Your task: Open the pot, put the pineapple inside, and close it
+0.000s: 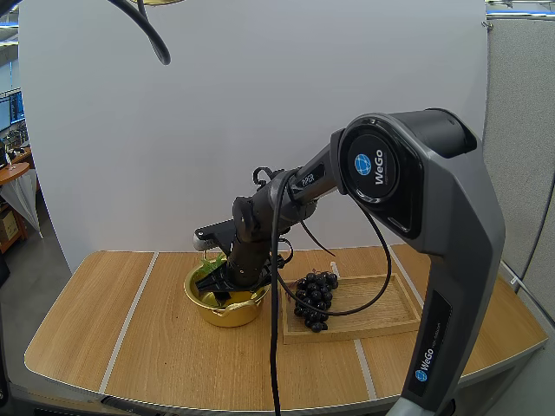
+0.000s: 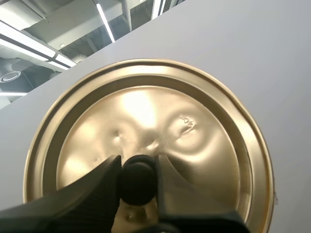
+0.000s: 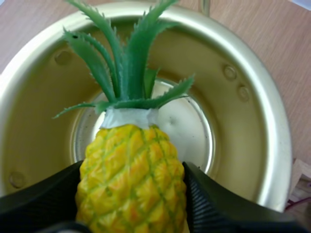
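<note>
Above the table (image 1: 87,329), the pineapple (image 3: 131,179), pinched by the right fingers (image 3: 218,208) over the open pot (image 3: 252,73), should be lowered centred before release, while the lid (image 2: 146,111) is gripped by the left fingers (image 2: 73,204).

— Where is the pot (image 1: 227,312) sitting?
— On the table (image 1: 104,329), just left of the tray (image 1: 381,319); the grapes (image 1: 315,299) are lying on the tray's left end.
— And the pineapple (image 3: 131,184)?
— Hanging over the pot's open mouth.
</note>
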`<state>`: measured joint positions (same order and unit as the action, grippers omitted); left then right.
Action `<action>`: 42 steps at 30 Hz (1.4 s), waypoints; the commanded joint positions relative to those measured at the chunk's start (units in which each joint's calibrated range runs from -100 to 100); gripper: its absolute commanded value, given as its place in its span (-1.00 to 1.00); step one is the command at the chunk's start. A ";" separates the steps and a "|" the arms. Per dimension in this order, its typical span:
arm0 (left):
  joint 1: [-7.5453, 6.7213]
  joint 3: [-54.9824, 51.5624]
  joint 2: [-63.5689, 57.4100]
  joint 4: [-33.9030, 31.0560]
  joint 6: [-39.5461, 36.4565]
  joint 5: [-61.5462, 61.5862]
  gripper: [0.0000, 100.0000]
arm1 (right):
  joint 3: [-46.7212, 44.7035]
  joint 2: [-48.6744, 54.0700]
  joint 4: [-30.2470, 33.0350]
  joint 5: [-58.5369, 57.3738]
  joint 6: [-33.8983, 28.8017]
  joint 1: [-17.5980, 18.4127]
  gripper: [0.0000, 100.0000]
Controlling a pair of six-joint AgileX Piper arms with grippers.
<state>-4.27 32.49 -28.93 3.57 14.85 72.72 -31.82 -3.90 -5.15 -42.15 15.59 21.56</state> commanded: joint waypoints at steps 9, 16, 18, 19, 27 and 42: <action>-0.14 0.42 0.05 -0.15 -0.39 -1.88 -1.00 | 0.34 2.67 2.26 -1.85 0.28 0.04 1.00; -0.14 0.42 0.05 -0.15 -0.39 -1.88 -1.00 | 0.34 13.71 2.03 -9.14 0.28 0.04 1.00; -0.14 0.42 0.05 -0.15 -0.39 -1.88 -1.00 | 0.34 17.81 2.03 -10.97 0.28 0.04 1.00; -0.14 0.42 0.05 -0.15 -0.39 -1.88 -1.00 | 0.34 20.73 2.03 -12.06 0.28 0.04 1.00; -0.14 0.42 0.05 -0.15 -0.39 -1.88 -1.00 | 0.34 37.67 1.89 -22.60 0.28 0.04 1.00; -0.14 0.42 0.05 -0.15 -0.39 -1.88 -1.00 | -12.23 64.13 3.16 -33.15 0.28 0.04 1.00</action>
<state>-4.27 32.49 -28.93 3.57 14.85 72.72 -36.28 51.45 -3.32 -74.13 15.59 21.56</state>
